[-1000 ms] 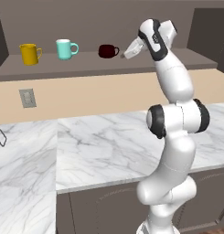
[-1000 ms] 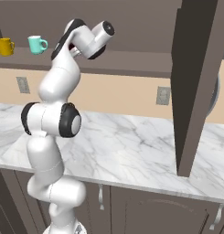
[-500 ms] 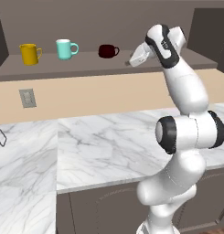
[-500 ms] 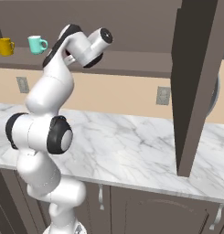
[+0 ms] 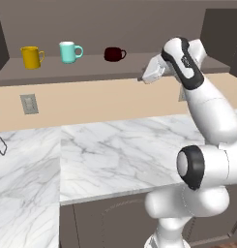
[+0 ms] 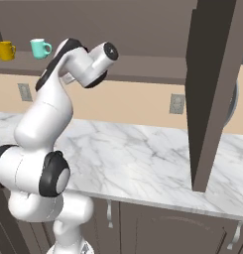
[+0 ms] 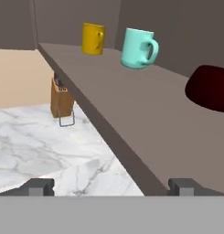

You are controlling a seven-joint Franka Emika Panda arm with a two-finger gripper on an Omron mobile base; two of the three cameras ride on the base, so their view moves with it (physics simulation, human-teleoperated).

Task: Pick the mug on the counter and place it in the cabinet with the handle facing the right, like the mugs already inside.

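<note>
Since the earlier frames the arm has drawn back and down from the shelf: the claw, which was close beside the maroon mug, now stands well apart from it, off the front edge of the cabinet shelf toward its right end, and the elbow has swung out to the right. The mugs have not shifted. The claw is wide and empty; in the hand view its two dark fingertips stand far apart at the bottom with nothing between them.

The maroon mug rests upright on the shelf, third in a row from the left after the mustard yellow mug and the teal mug, each well apart from its neighbour. Its loop handle points right, as do the handles of the other two, so the placement appears to match the required pattern. The open jaws and the gap to the mug suggest a release already made, with the retreat keeping the fingers from nudging the mug or its handle out of line.

The marble table below carries a wooden knife block near its far left; an outlet plate sits on the beige backsplash.
</note>
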